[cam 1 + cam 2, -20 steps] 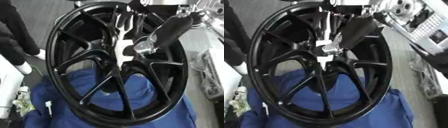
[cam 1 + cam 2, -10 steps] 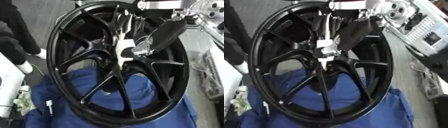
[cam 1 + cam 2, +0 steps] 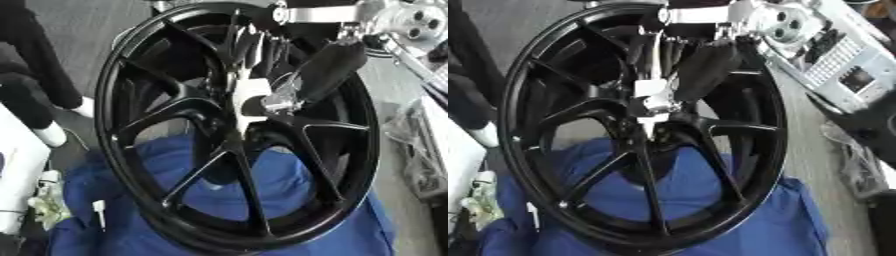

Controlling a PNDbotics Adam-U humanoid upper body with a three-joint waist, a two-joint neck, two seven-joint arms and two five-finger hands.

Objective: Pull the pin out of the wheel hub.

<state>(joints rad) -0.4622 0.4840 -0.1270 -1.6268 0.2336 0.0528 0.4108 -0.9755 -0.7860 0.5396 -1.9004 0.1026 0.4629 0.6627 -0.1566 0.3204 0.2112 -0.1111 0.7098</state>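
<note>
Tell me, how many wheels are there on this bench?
1: a black wheel lying on the blue cloth, with the robot's right hand at its hub. I see no other, though the edges are cut off.

Wheel hub [image 3: 236, 135] is glossy black all over, spokes included, with a silvery-white bit at its centre [image 3: 249, 95]. Plain blue cloth [image 3: 219, 200] along the bottom of the frame. Right hand [image 3: 319, 75] is black with silver joints, at the hub.
</note>
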